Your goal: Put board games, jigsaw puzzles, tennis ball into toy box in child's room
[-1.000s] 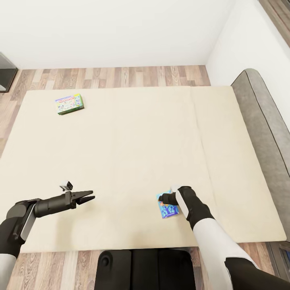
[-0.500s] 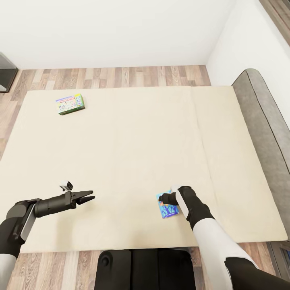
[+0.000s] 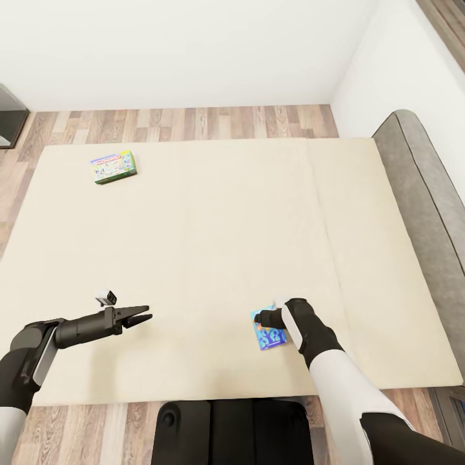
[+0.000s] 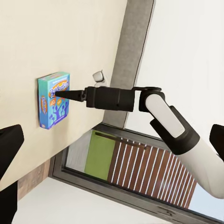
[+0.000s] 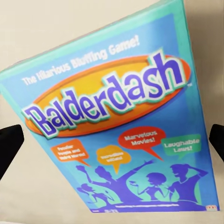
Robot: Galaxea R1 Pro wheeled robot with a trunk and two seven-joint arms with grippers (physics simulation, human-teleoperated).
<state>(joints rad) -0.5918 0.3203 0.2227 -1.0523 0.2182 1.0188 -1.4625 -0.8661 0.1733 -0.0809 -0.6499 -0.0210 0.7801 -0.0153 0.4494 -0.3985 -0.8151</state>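
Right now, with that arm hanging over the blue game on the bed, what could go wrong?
The Balderdash box lies flat on the soft bed, so the right gripper may push it in rather than catch an edge. Its fingers look spread about as wide as the box, leaving little margin. The green-bordered game lies far off, perhaps beyond reach.

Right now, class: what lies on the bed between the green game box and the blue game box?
Nothing: the head view shows only bare cream bed between the green game box and the blue game box under the right gripper.
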